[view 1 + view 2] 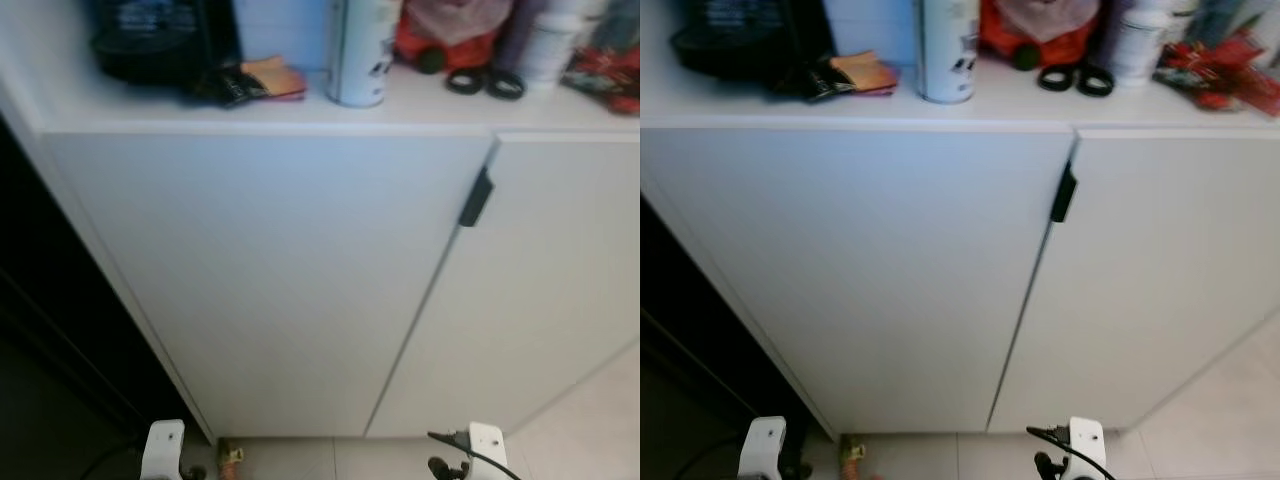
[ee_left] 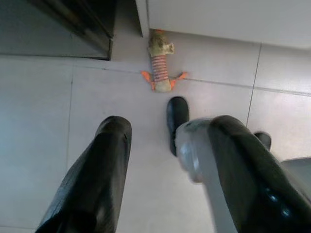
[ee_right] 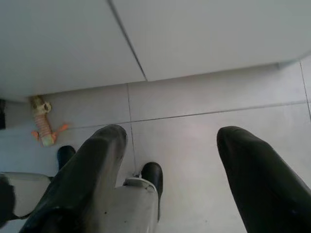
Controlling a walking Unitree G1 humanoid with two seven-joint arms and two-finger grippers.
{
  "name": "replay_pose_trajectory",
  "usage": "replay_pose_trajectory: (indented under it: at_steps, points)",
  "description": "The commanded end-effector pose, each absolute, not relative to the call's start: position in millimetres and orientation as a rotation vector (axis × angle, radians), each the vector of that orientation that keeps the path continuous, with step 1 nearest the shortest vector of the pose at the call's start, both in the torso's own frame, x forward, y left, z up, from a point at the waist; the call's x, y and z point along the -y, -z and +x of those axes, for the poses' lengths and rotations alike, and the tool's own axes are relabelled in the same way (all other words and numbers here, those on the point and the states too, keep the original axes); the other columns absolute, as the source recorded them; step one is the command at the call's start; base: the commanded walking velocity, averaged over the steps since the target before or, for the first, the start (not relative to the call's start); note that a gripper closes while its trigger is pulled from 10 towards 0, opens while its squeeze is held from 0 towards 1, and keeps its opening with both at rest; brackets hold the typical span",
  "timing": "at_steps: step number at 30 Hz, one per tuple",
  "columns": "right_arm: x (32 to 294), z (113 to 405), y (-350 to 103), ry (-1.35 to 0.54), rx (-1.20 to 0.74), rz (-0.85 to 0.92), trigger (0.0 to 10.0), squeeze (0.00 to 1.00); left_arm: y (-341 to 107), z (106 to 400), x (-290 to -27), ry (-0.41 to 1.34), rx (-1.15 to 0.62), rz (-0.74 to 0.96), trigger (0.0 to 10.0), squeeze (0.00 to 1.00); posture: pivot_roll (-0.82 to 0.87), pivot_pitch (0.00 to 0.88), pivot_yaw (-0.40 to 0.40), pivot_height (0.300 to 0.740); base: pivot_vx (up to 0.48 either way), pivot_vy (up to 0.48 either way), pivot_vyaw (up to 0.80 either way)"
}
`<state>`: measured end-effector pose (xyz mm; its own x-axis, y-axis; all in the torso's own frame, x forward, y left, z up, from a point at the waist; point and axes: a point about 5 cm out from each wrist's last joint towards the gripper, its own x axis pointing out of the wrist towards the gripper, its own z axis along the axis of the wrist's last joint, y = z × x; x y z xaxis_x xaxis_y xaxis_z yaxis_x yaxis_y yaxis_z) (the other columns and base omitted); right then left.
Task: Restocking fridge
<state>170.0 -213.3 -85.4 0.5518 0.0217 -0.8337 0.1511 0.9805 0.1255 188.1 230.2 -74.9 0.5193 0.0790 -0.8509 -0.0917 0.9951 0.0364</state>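
Cabinet doors [image 1: 300, 290] fill my view, shut; I judge the stiff black handle [image 1: 476, 198] between them the place to grip. Left gripper [image 2: 160, 174] and right gripper [image 3: 170, 179] hang wide apart, empty, over the floor [image 3: 204, 97].

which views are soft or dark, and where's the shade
Left and right eye views: slightly soft throughout, the cabinet doors evenly lit, with a deep black gap at the cabinet's left side. Left wrist view: the fingers up close are blurred, the striped toy on the floor sharper, a dark shaded corner above. Right wrist view: bright tiles, fingers soft.
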Motion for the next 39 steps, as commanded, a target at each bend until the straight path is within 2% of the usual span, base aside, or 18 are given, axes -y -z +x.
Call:
replay_pose_trajectory:
  at_steps: [1, 2, 3, 12, 21, 39]
  points:
    - [210.9, 171.7, 85.1, 0.071, -0.984, 0.197, 0.0, 0.0, 76.4, 184.2, -232.3, -0.096, -1.045, 0.006, 0.0, 0.0, -0.13, 0.023, -0.071, 0.74, 0.0, 0.0, 0.0]
    - [211.0, 171.6, 85.2, 0.073, -0.986, 0.197, 0.3, 0.0, 76.4, 184.1, -232.3, -0.1, -1.043, 0.002, 0.9, 0.0, -0.13, 0.023, -0.071, 0.74, 0.0, 0.0, 0.0]
    - [210.9, 171.2, 85.5, 0.078, -0.989, 0.204, 10.0, 0.0, 76.4, 184.2, -232.7, -0.102, -1.044, 0.01, 10.0, 0.0, -0.13, 0.023, -0.071, 0.74, 0.0, 0.0, 0.0]
    - [210.2, 170.6, 85.9, 0.095, -0.987, 0.239, 10.0, 0.0, 76.3, 184.1, -233.3, -0.101, -1.052, 0.024, 10.0, 0.0, -0.13, 0.027, -0.071, 0.74, 0.0, 0.0, 0.0]
    - [211.0, 172.5, 84.7, 0.044, -0.989, 0.171, 10.0, 0.0, 76.4, 183.9, -233.4, -0.092, -1.061, 0.037, 10.0, 0.0, -0.13, 0.027, -0.071, 0.74, 0.0, 0.0, 0.0]
    - [211.7, 169.1, 86.2, 0.05, -1.005, 0.165, 10.0, 0.0, 77.2, 182.1, -233.6, -0.081, -1.064, 0.055, 10.0, 0.0, -0.12, 0.018, -0.063, 0.74, 0.0, 0.0, 0.8]
